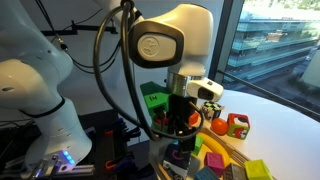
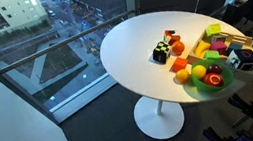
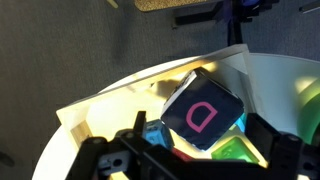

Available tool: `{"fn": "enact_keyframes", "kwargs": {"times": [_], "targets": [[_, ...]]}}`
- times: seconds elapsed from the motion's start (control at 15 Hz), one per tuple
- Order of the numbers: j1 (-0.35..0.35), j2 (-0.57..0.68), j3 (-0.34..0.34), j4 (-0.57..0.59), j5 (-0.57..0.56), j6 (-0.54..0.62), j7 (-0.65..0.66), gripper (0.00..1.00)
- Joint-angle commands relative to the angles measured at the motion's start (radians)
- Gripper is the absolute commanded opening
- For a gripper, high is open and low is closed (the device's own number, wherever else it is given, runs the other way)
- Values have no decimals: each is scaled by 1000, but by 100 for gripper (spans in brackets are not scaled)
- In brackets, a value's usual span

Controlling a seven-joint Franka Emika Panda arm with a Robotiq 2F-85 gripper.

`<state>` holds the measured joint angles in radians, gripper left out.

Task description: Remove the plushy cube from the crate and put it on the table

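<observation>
Over the crate (image 3: 110,95), the arm (image 1: 165,45) is bent downward, the gripper (image 3: 198,142) spread apart. The plushy cube (image 3: 203,113) is seen tilted inside the crate, its pink-outlined face turned upward.

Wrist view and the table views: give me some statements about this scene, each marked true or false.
1. The plushy cube shows a pink outline on its face. True.
2. The plushy cube lies on the bare table. False: it sits in the crate.
3. The table is round and white. True.
4. The tool is shut. False: its fingers stand open, one on either side of the plushy cube.
5. The green bowl stands on the table beside the crate. True.
</observation>
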<state>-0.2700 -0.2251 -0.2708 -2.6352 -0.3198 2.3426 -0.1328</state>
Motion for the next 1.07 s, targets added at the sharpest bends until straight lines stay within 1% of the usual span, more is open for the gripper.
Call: {"fn": "enact_keyframes", "kwargs": {"times": [0.0, 0.07, 0.47, 0.73, 1.0], "targets": [[-15, 30, 6, 13, 6, 41, 48, 100], [-11, 19, 6, 1, 2, 26, 18, 100], [-9, 25, 3, -5, 12, 37, 8, 100], [-11, 33, -1, -30, 20, 97, 18, 100], [-11, 54, -7, -60, 35, 191, 11, 100]]}}
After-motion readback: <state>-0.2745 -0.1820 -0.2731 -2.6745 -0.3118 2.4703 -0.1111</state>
